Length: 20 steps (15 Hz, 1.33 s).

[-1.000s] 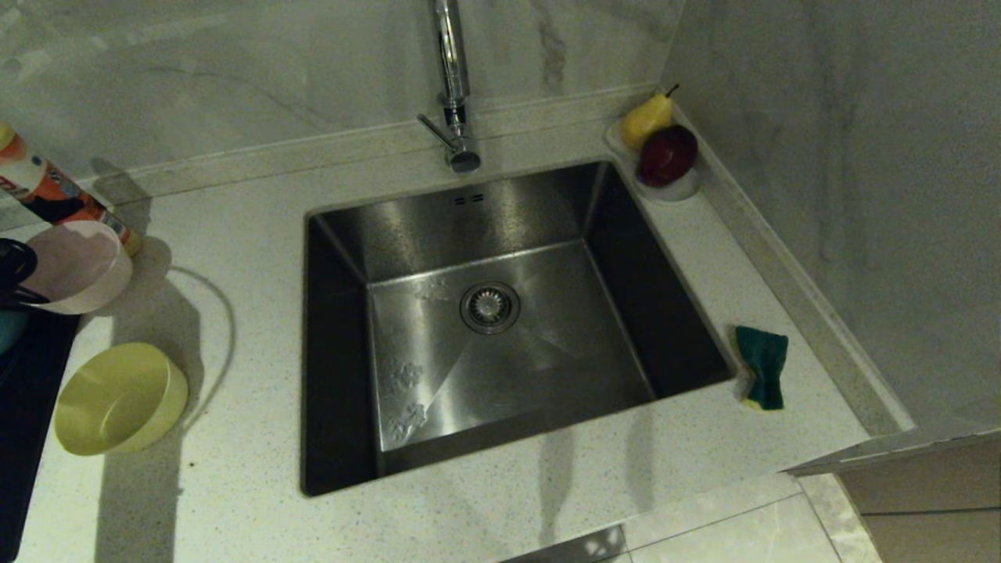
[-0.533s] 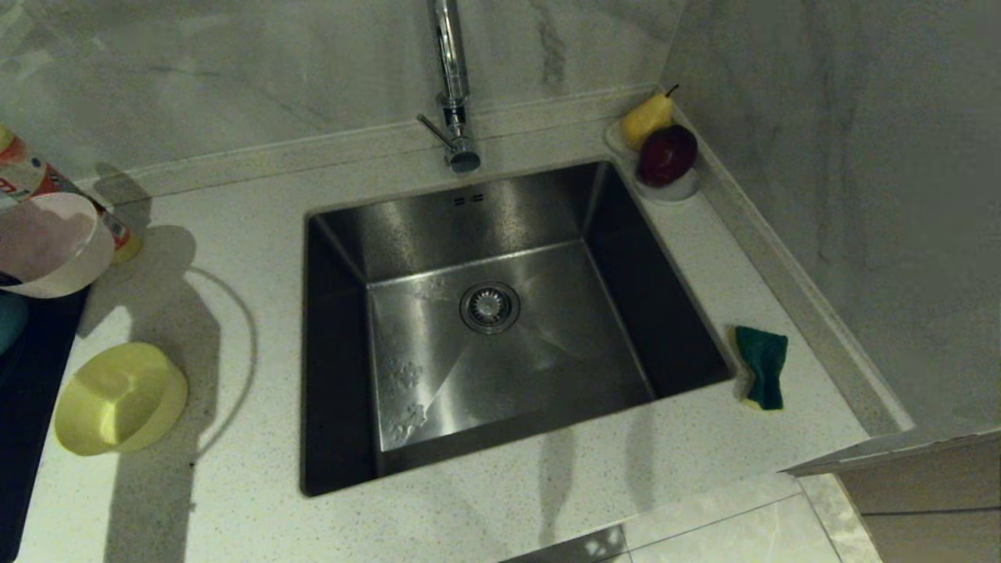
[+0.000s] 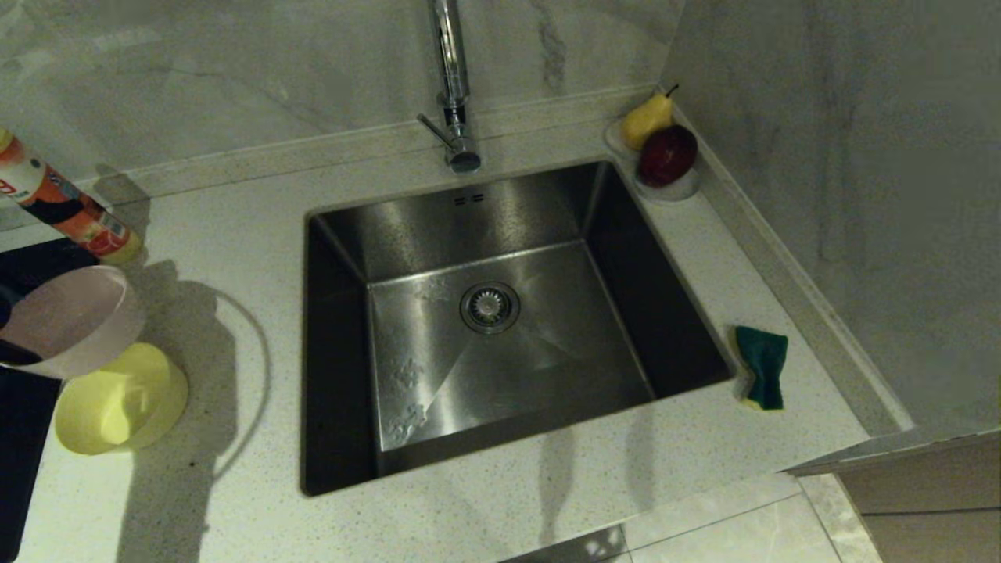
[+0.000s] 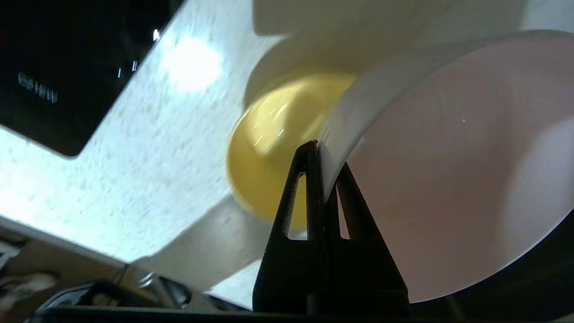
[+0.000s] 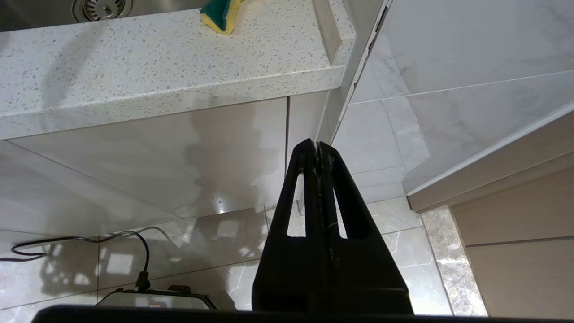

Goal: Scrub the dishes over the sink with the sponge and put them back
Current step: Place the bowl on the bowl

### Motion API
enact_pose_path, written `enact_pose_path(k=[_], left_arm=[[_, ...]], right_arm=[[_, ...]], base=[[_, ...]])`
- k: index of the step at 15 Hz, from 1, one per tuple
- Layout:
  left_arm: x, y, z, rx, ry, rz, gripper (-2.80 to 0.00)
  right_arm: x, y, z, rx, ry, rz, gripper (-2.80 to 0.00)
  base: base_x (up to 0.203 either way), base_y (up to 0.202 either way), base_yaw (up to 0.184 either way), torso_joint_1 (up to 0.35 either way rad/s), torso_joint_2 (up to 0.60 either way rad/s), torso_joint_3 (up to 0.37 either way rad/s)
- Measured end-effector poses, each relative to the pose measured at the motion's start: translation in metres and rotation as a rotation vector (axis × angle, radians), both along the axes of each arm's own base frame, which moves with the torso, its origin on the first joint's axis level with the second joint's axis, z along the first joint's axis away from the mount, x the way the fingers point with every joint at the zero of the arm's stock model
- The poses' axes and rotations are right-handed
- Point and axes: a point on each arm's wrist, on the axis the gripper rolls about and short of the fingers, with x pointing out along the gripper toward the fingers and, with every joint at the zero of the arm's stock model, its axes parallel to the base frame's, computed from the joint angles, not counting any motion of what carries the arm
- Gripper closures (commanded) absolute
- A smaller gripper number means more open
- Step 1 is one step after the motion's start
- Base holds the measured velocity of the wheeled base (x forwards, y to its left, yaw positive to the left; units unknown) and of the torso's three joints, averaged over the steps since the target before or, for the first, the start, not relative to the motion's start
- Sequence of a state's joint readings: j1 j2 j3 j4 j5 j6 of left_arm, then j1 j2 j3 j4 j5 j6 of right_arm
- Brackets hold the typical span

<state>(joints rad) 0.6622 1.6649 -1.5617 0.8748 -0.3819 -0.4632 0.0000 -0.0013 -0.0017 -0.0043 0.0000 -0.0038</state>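
Fingers of the left gripper (image 4: 323, 154) pinch the rim of the pale pink bowl (image 3: 66, 320) — one inside, one outside — holding it tilted above the counter (image 3: 235, 485), overlapping the yellow bowl (image 3: 125, 403). Right gripper (image 5: 318, 146) hangs parked below the counter edge, closed on nothing. The sponge (image 3: 762, 367) lies beside the sink (image 3: 485, 313).

We see the sink (image 3: 500, 328) set in the countertop (image 3: 235, 485). Left of the sink, a pink bowl (image 3: 66, 320) overlaps a yellow bowl (image 3: 121, 400). Right of the sink lies the sponge (image 3: 762, 366). At the sink's far right corner sits a fruit dish (image 3: 665, 188).
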Motion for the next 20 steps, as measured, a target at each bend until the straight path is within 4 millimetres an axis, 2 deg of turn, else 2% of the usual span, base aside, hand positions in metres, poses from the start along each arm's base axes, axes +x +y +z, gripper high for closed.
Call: enact_pose_path(k=[6, 10, 20], left_arm=[[-0.016, -0.013, -0.030, 0.009, 0.022, -0.028, 0.00], [-0.016, -0.012, -0.044, 0.055, 0.008, -0.014, 0.00], [-0.019, -0.014, -0.057, 0.048, 0.051, -0.002, 0.00]], right_arm=[[0.000, 0.000, 0.000, 0.000, 0.000, 0.000, 0.00], [0.000, 0.000, 0.000, 0.000, 0.000, 0.000, 0.00], [0.000, 0.000, 0.000, 0.000, 0.000, 0.000, 0.00]], base=[[0.000, 0.000, 0.000, 0.000, 0.00, 0.000], [0.000, 0.000, 0.000, 0.000, 0.00, 0.000], [0.000, 0.000, 0.000, 0.000, 0.00, 0.000]])
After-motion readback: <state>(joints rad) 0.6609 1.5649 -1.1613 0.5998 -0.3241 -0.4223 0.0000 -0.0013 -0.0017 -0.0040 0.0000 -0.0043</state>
